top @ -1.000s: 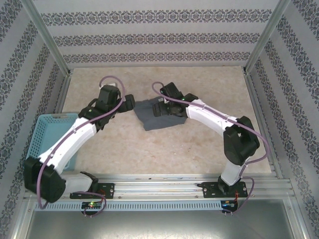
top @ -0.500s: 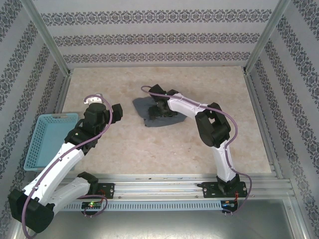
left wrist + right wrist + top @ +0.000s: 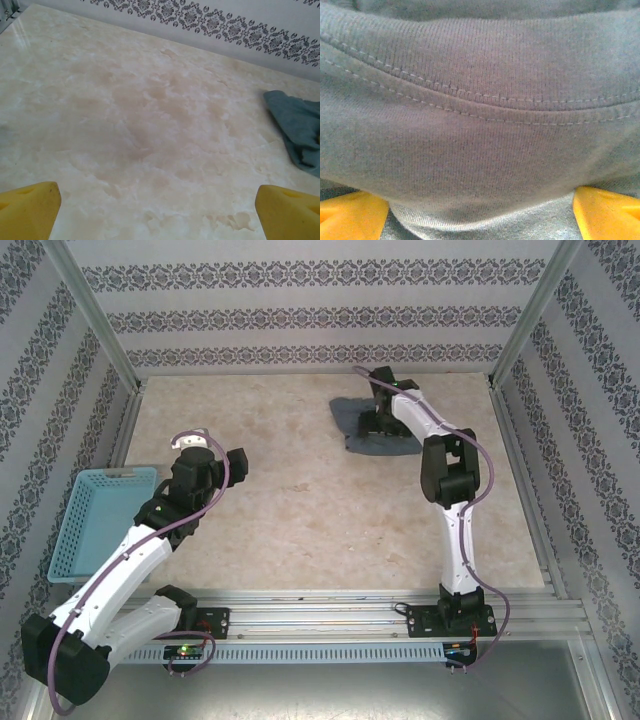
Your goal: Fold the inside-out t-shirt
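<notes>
The inside-out t-shirt [image 3: 384, 445] lies as a bunched dark grey heap at the back right of the table. My right gripper [image 3: 372, 413] is down on top of it, arm stretched far out. In the right wrist view grey knit cloth [image 3: 480, 125] with a stitched hem bulges between the yellow fingertips [image 3: 355, 215], and the right gripper [image 3: 480, 220] stands open. My left gripper [image 3: 243, 465] hovers open over bare table left of centre, well apart from the shirt. In the left wrist view an edge of the shirt [image 3: 296, 127] shows at the right, beyond the left gripper [image 3: 160, 212].
A light-blue mesh basket [image 3: 80, 530] sits at the table's left edge beside the left arm. Metal frame posts and patterned walls close the table in at the back and sides; the shirt lies near the back right corner.
The right arm has stretched out and moved the shirt from the table's middle to the back right. The left arm drew back left earlier and now holds still.
</notes>
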Controlling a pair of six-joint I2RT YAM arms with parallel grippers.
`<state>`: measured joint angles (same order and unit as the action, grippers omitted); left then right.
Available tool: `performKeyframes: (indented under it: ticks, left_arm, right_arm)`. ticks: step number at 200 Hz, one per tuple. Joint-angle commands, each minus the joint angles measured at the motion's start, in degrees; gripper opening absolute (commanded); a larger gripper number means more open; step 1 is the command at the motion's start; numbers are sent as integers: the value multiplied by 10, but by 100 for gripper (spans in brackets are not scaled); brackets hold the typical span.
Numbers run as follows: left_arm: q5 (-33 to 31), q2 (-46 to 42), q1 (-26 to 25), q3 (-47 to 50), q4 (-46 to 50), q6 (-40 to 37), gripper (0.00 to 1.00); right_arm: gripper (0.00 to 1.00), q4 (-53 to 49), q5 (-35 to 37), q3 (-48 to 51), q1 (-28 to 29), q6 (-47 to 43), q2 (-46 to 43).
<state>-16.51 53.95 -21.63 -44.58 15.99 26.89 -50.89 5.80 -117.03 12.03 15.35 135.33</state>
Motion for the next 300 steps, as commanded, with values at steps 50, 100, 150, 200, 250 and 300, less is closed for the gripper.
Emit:
performKeyframes:
  ticks: [50, 100, 150, 200, 250, 300]
  left_arm:
    - [7, 14, 7, 16, -45, -33, 100]
    - [-10, 49, 7, 23, -63, -50, 100]
    - [-34, 103, 7, 3, -51, -74, 100]
    - [-94, 177, 9, -6, -95, -151, 100]
    - [-142, 215, 32, -7, -134, -199, 100]
    - [-130, 241, 71, 61, -233, -241, 100]
  right_arm:
    - [95, -56, 79, -76, -107, -103, 58]
    - [96, -82, 79, -181, -146, -122, 108]
    - [97, -92, 38, -208, -162, -108, 93]
    - [98, 46, -1, 37, -143, -78, -121]
    - [98, 265, -8, 402, -78, 5, -387]
    - [98, 493, 53, 642, -37, 10, -501]
